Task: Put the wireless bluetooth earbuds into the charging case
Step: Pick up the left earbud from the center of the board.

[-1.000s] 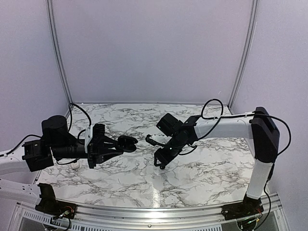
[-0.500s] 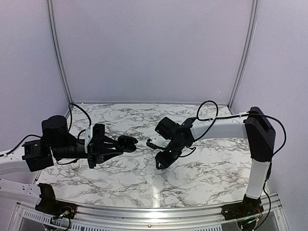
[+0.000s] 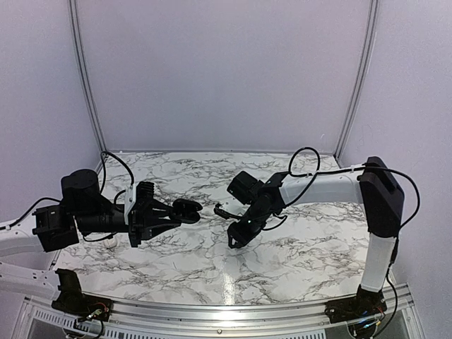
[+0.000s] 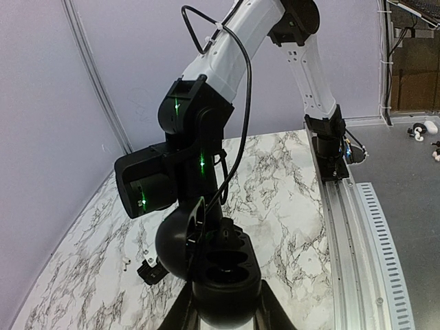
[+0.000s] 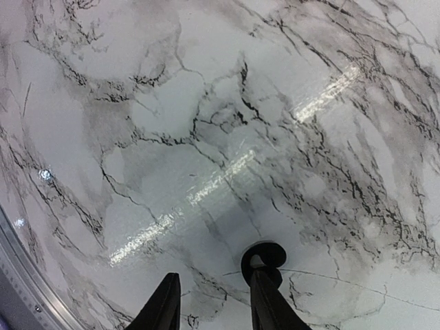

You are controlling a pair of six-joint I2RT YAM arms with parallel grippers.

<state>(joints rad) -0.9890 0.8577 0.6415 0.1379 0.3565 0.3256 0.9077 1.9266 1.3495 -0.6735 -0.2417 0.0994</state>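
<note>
The charging case point(image 4: 230, 271) is black in these frames and its lid point(image 4: 180, 240) stands open. My left gripper point(image 4: 227, 311) is shut on its lower body and holds it above the table, as the top view shows for case point(image 3: 186, 210) and left gripper point(image 3: 164, 215). A dark piece stands in the case's far hollow; I cannot tell what it is. My right gripper point(image 3: 229, 227) hangs just right of the case. In its wrist view the right gripper point(image 5: 214, 297) has jaws apart with nothing between them. A small black rounded earbud point(image 5: 268, 256) shows at its right fingertip; contact is unclear.
The marble table point(image 3: 296, 240) lies under both arms, with a metal rail point(image 3: 226, 311) along its near edge. A tiny white bud-shaped thing point(image 4: 126, 261) lies on the table beyond the case. A small white object point(image 3: 111, 240) peeks out under my left arm.
The right arm has come slightly down toward the earbud, and its jaws have narrowed a little. The left arm and the case have not moved.
</note>
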